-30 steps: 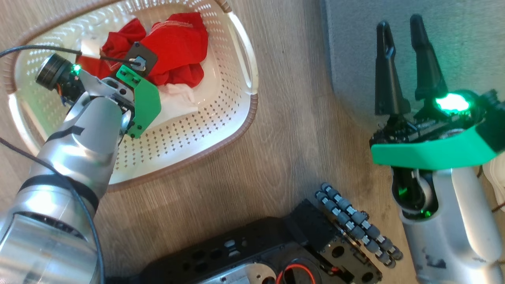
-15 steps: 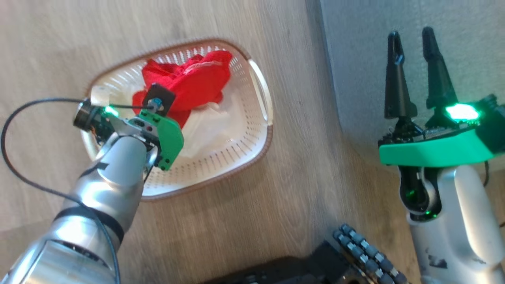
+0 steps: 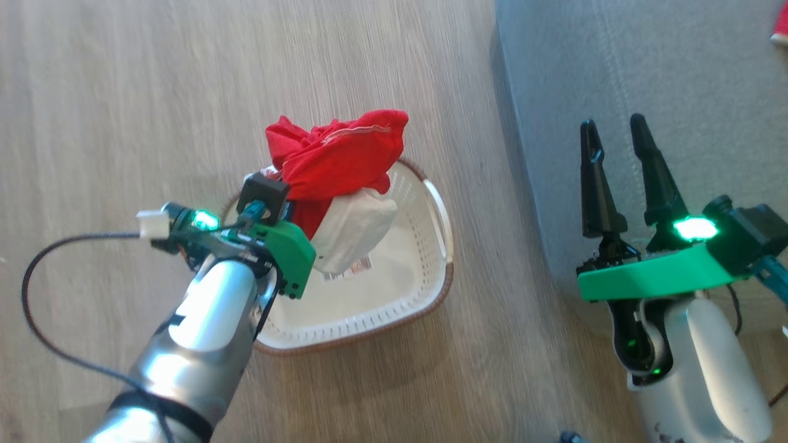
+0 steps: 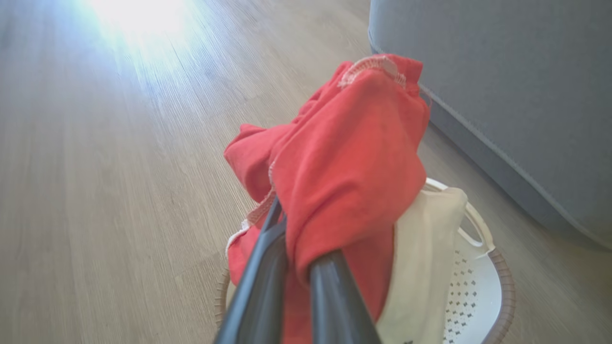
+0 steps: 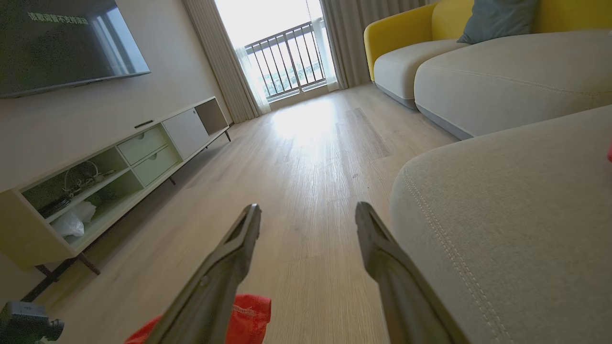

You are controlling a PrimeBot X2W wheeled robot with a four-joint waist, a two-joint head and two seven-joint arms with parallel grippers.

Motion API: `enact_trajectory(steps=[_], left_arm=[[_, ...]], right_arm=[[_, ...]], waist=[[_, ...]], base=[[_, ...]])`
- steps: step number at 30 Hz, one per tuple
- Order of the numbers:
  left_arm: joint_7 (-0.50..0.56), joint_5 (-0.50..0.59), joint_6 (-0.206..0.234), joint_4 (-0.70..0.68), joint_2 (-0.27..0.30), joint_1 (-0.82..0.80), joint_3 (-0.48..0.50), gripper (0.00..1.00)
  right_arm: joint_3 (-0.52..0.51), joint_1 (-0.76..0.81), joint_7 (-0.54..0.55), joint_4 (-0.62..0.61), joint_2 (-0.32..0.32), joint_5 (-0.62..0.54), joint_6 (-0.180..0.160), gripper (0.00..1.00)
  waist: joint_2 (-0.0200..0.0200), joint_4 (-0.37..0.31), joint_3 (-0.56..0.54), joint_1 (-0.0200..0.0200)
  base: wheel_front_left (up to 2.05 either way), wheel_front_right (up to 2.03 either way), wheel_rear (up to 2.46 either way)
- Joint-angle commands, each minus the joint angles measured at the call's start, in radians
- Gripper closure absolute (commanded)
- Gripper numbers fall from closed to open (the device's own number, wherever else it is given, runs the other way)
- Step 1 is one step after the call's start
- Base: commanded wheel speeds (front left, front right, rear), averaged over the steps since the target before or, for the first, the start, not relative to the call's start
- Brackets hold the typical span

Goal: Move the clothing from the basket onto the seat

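Note:
My left gripper (image 4: 299, 239) is shut on the clothing (image 4: 349, 157), a bunched red garment with a white panel. In the head view the clothing (image 3: 335, 160) hangs from it above the back of the basket (image 3: 434, 258), its white part drooping inside. The cream basket (image 4: 478, 282) stands on the wooden floor, its label (image 3: 348, 271) bare. The grey seat (image 3: 646, 74) lies to the right of the basket. My right gripper (image 3: 612, 123) stands open and empty over the seat's (image 5: 516, 215) left edge. A red sliver (image 3: 780, 24) lies on the seat's far right.
Wooden floor (image 3: 123, 92) spreads to the left and behind the basket. In the right wrist view a low TV cabinet (image 5: 95, 162) lines the left wall. Another grey cushion (image 5: 502, 71) and a yellow sofa (image 5: 406, 28) stand further back. A black cable (image 3: 37, 307) loops off my left wrist.
The head camera has pulled back and shifted. My left gripper has risen with the clothing out of the basket, leaving the basket floor bare. The right gripper stays open.

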Motion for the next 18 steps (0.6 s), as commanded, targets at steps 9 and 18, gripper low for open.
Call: enact_trajectory(steps=[9, 18], left_arm=[[-0.014, 0.007, 0.044, -0.330, 0.052, 0.144, 0.147, 1.00], [-0.014, 0.032, 0.035, -0.635, 0.040, 0.276, 0.311, 1.00]], right_arm=[[0.029, 0.071, -0.002, -0.009, -0.015, 0.015, 0.000, 0.00], [0.042, 0.125, -0.002, 0.003, -0.029, 0.021, 0.000, 0.00]], waist=[[-0.0001, 0.029, -0.190, 0.0001], [-0.0001, 0.037, -0.294, 0.0001]], base=[[0.00, 0.00, 0.00], [0.00, 0.00, 0.00]])
